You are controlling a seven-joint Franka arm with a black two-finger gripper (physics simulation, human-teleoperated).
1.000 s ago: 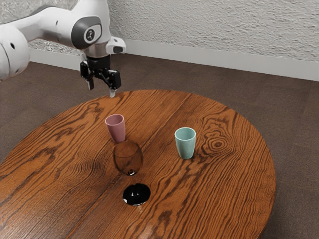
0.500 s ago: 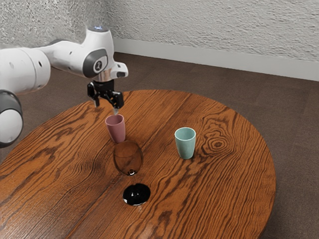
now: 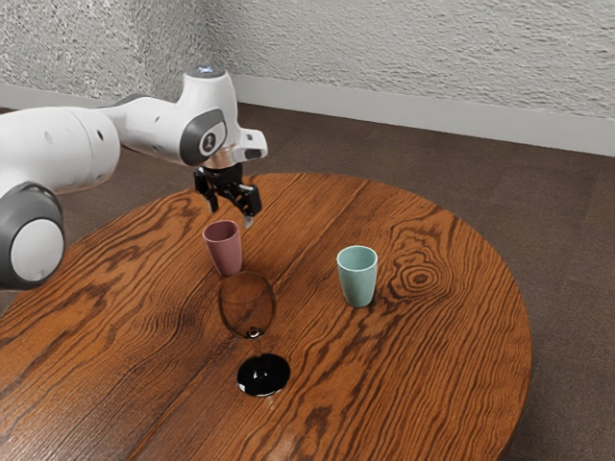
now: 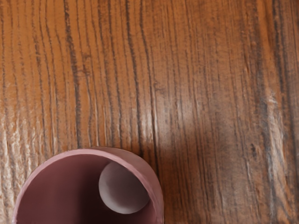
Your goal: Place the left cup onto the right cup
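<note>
Quick headcount of what was there: cups, two in total, a pink cup (image 3: 223, 247) and a teal cup (image 3: 356, 275), the teal one sitting at roughly 3 o'clock from the pink. Glasses, just one, a dark see-through glass (image 3: 247, 303) at about 5 o'clock from the pink cup. One black round blob (image 3: 263, 374) at 6 o'clock from the glass; couldn't tell what it actually was. One round wooden table (image 3: 432, 365) under all of it. One robot arm (image 3: 86, 149) with one gripper (image 3: 231, 209), and that had two fingers. The wrist view caught one cup, the pink one.
</note>
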